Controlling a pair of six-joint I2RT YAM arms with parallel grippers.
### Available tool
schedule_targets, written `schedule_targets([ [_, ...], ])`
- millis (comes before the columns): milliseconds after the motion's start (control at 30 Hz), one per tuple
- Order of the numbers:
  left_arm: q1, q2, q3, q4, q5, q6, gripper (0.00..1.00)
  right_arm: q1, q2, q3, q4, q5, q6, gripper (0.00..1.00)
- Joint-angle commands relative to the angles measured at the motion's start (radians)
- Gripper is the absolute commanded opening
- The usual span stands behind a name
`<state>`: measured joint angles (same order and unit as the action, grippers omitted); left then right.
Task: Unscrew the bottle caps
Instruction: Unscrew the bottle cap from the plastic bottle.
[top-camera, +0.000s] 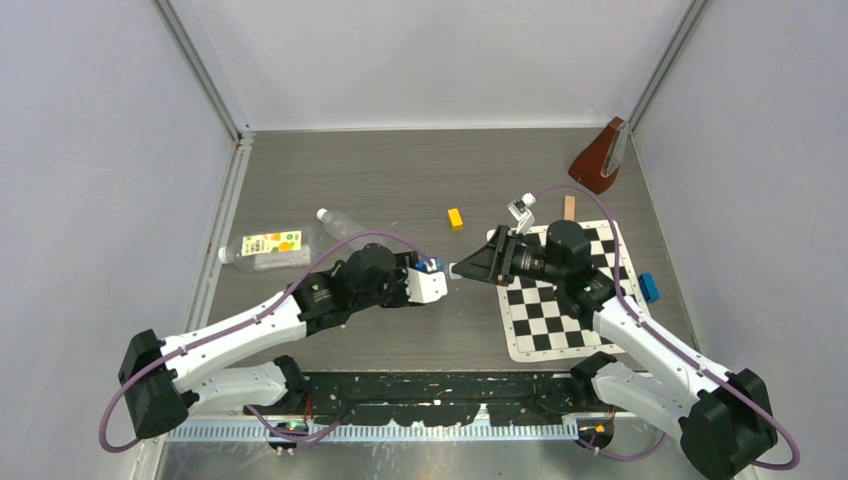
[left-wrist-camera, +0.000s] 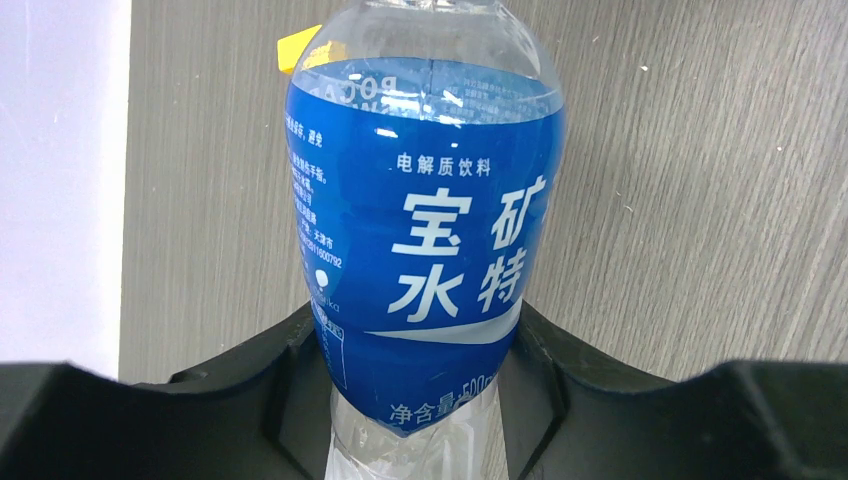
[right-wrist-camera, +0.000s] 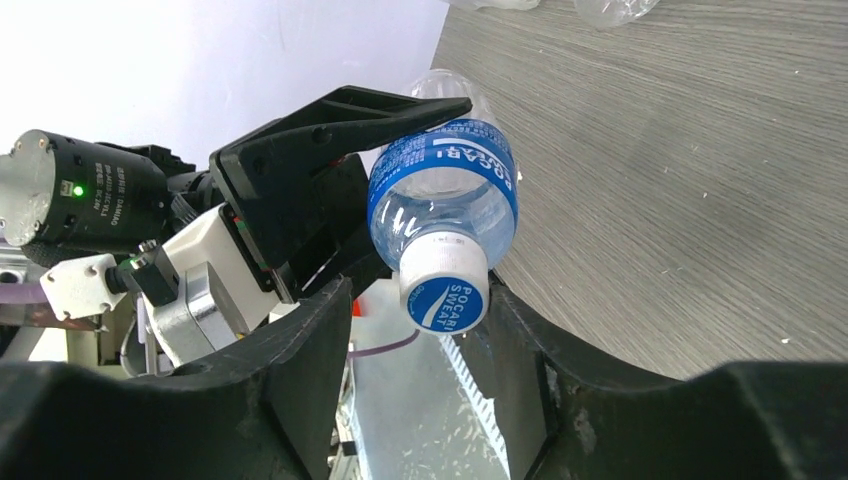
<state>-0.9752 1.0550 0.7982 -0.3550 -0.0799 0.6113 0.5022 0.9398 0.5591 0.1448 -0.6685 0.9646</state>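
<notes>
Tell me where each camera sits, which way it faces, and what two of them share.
Top external: fixed above and behind the arm bases, looking down on the table; both arms show, left tool and right tool meeting mid-table.
Left wrist: on the left arm, looking along its fingers at the blue-labelled bottle they clamp.
Right wrist: on the right arm, looking past its fingers at the bottle's cap between them; the left tool shows.
Both wrist views share that bottle.

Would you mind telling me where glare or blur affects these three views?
Top external: even light, soft shadows, no glare. Left wrist: the bottle label is sharp, with small glints near its top. Right wrist: the cap is sharp, the wall behind washed out.
</notes>
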Motion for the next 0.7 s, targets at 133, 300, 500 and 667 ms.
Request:
schedule_targets([
  [133, 0.004, 0.01, 0.006, 0.04, -0.014, 0.011, 0.13, 0.002, 0.015, 0.033, 0.003, -0.071, -0.053, 0.45],
  [300, 0.003, 0.003, 0.004, 0.042, 0.01, 0.012, 0.13, 0.003, 0.04, 0.032, 0.03, -0.056, -0.043, 0.3],
  [500, 0.003, -0.008, -0.01, 0.058, 0.052, 0.0, 0.12, 0.003, 0.076, 0.024, 0.107, -0.129, -0.088, 0.09],
  [667, 0.004, -0.002, -0.002, 0.073, 0.075, -0.003, 0.12, 0.002, 0.072, -0.011, 0.154, -0.106, -0.275, 0.01],
])
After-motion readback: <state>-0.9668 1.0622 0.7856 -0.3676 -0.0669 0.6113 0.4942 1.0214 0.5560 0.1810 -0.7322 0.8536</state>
